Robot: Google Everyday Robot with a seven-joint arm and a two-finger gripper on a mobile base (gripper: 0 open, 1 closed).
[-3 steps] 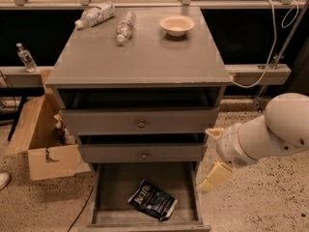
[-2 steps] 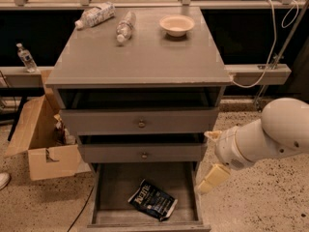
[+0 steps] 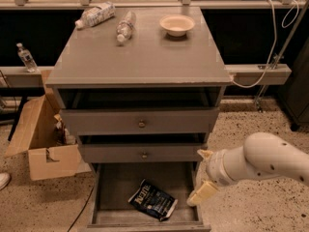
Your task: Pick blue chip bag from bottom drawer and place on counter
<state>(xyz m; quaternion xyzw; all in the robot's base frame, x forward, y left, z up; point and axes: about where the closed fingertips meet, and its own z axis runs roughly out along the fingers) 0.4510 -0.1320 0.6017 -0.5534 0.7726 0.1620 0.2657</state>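
We see the end effector (image 3: pixel 199 177) has sunk lower and leftward, now by the right wall of the bottom drawer (image 3: pixel 116 182), its fingers spread wide and holding nothing. The blue chip bag (image 3: pixel 152 200) lies unmoved on the drawer floor, near the front. We judge the reach is under way, and placing on the desk (image 3: pixel 145 57) waits.

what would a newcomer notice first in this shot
The white robot arm enters from the right, its gripper open at the right wall of the bottom drawer. In that open drawer a dark blue chip bag lies alone on the floor. A pale bowl sits at the back of the counter.
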